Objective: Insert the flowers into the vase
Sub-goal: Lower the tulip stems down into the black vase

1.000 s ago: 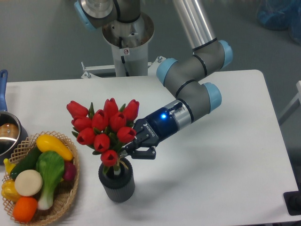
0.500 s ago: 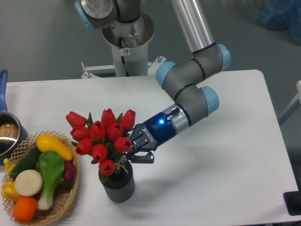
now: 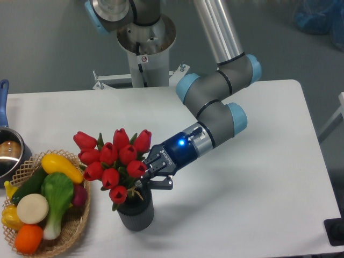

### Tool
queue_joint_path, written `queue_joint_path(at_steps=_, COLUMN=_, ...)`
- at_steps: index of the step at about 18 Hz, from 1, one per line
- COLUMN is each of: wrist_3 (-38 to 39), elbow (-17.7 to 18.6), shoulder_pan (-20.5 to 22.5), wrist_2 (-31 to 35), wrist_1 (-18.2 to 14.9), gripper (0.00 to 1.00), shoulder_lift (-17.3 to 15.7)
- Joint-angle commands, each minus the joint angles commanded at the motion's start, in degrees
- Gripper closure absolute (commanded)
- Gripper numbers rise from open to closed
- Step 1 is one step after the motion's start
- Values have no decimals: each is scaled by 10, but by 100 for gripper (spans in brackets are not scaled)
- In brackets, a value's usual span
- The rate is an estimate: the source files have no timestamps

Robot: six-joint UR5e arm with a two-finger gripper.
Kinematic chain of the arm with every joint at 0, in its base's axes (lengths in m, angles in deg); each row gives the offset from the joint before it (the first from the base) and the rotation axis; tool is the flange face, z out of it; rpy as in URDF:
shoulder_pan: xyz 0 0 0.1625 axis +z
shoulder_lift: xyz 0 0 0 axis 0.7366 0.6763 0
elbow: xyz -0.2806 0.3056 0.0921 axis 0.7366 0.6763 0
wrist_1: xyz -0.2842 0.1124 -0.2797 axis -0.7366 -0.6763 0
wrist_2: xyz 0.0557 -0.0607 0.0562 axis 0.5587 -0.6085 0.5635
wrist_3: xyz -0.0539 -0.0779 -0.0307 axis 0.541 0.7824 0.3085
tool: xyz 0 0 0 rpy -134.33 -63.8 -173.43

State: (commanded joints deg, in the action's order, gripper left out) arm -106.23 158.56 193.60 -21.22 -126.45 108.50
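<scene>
1. Lower than a second ago: the flowers [image 3: 114, 164], a bunch of glossy red tulip buds, with stems now sunk into the mouth of the vase [image 3: 135, 207] and the lowest bud resting close against the rim.
2. Tilted to the left, with the heads spreading out over the near-left part of the table [image 3: 258, 177] and well past the vase's width.
3. Standing upright at the near edge, just right of the wicker basket [image 3: 67, 228]: the dark ribbed vase, in the same spot as before.
4. Clamped around the stems just above the vase mouth: the gripper [image 3: 149, 173], jaws closed on the bunch, blue light glowing on the wrist behind it.
5. Dropped down and shifted left along with the bunch over the last second: the arm's elbow and wrist.
6. Judged nearly done: insertion well along, stems inside, release and retreat probably all that remains.
7. Possible risk: top-heavy bunch leaning left once freed, perhaps tipping the small vase.
8. Untouched at the left: toy vegetables [image 3: 45, 199] in the basket, and the metal pot [image 3: 9, 153] at the frame's edge.
</scene>
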Motion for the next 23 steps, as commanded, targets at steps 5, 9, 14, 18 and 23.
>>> queue_joint_path(at_steps=5, wrist_3=-15, elbow=0, shoulder_pan=0, wrist_2=-1, wrist_1=0, gripper=85, shoulder_lift=13)
queue_joint_path(at_steps=9, wrist_3=-18, elbow=-4, shoulder_pan=4, wrist_2=-2, wrist_1=0, gripper=85, shoulder_lift=19)
queue_joint_path(at_steps=14, wrist_3=-18, elbow=-4, shoulder_pan=5, wrist_2=-2, wrist_1=0, gripper=84, shoulder_lift=22)
queue_joint_path(at_steps=18, wrist_3=-26, elbow=-1, shoulder_pan=5, wrist_2=-2, wrist_1=0, gripper=81, shoulder_lift=26)
queue_joint_path(at_steps=23, wrist_3=-37, elbow=4, shoulder_pan=4, wrist_2=-2, wrist_1=0, gripper=78, shoulder_lift=26)
